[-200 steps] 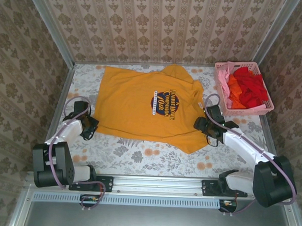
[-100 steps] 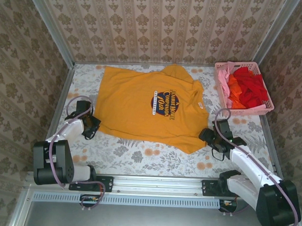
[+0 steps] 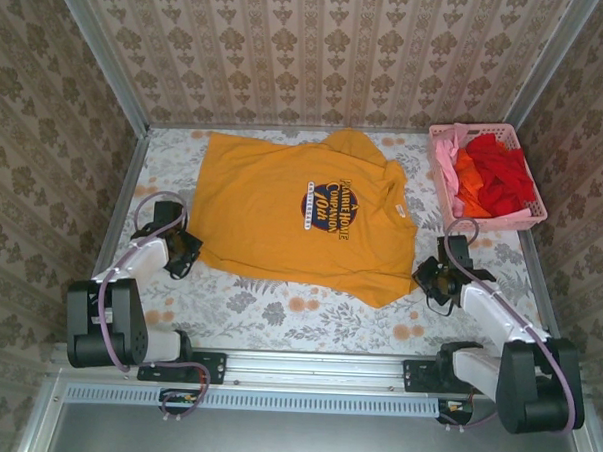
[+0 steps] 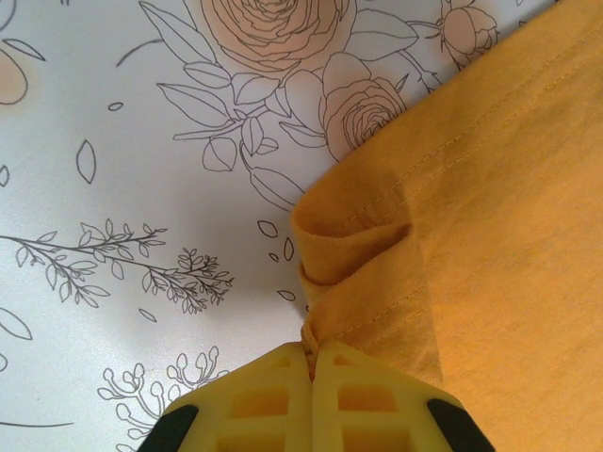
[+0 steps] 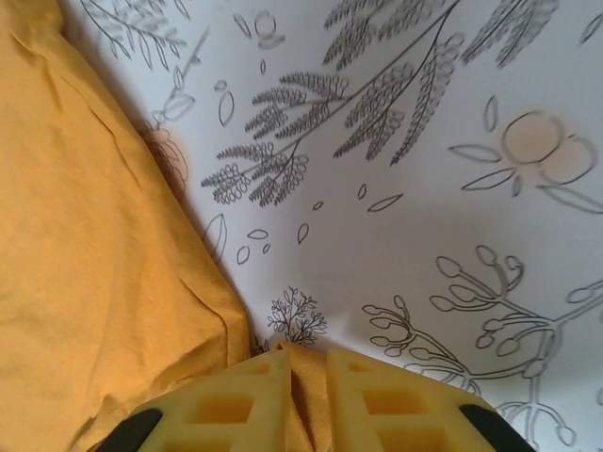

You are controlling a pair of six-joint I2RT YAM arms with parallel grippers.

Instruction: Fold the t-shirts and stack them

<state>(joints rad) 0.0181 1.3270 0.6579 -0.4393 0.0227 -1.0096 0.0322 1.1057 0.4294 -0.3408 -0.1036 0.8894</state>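
Two grips on the orange-yellow t-shirt (image 3: 282, 215): left fingers (image 4: 273, 400) were clamped shut on a bunched hem corner. Right fingers (image 5: 236, 395) were closed on the opposite side's edge, cloth between them. The shirt lay spread logo-up mid-table (image 3: 277, 320). Red, orange and pink t-shirts (image 3: 499, 170) sat in the pink basket (image 3: 476, 128) at the far right corner. Likely the fold was just starting: lift both corners together, keep the edge taut, carry it across without dragging. Both arms reached low from the near edge, wrists tipped down to the table, left near the left edge, right toward the right edge.
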